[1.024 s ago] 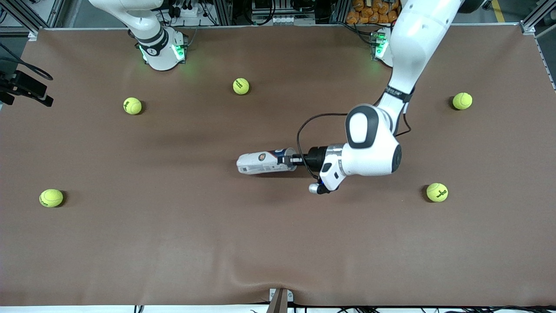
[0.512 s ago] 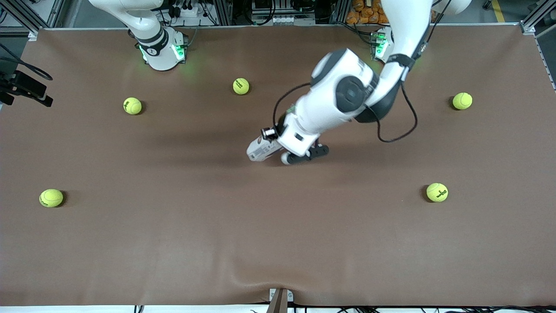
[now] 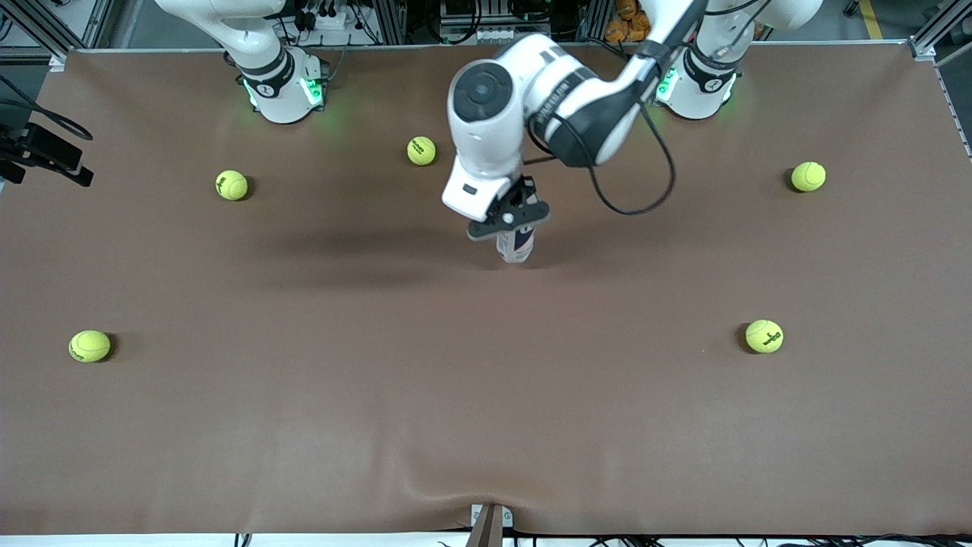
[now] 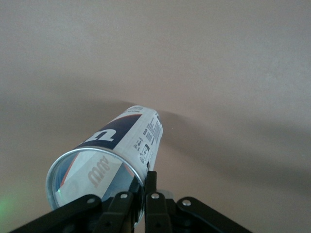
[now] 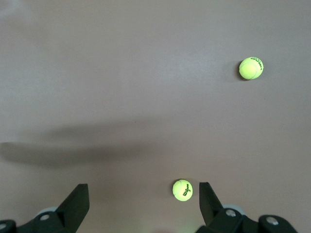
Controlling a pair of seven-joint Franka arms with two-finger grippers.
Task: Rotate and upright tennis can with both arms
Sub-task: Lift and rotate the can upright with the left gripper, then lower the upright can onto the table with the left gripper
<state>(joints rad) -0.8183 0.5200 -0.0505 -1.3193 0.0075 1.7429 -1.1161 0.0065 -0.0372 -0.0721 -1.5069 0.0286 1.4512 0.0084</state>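
From the front, the left arm (image 3: 577, 106) reaches from its base toward the middle of the brown table (image 3: 304, 425), its wrist turned down, and the left tool (image 3: 513, 220) is closed on the rim of the can (image 3: 515, 245). The can stands nearly upright beneath the tool near the table's middle, its lower end at or just above the table; I cannot tell whether it touches. Five balls lie well apart around it: one (image 3: 421, 150) farther from the camera than the can and near the bases, one (image 3: 231, 184) toward the right arm's end, one (image 3: 89, 346) at that same end but nearer the camera, one (image 3: 808, 176) toward the left arm's end, and one (image 3: 764, 336) at that end and nearer the camera. The right arm (image 3: 250, 45) waits at its base, and its tool is seen at the left edge of the view. In the left wrist view, the left tool (image 4: 137, 206) pinches the can's (image 4: 124, 145) wall at its open metal rim, one finger (image 4: 151, 194) outside the wall, and the white, navy and red label runs down toward the table (image 4: 233, 58). In the right wrist view, the right tool (image 5: 144, 206) hangs wide apart over the bare table (image 5: 121, 73), with one ball (image 5: 182, 190) showing between its fingers and another ball (image 5: 251, 68) farther off.
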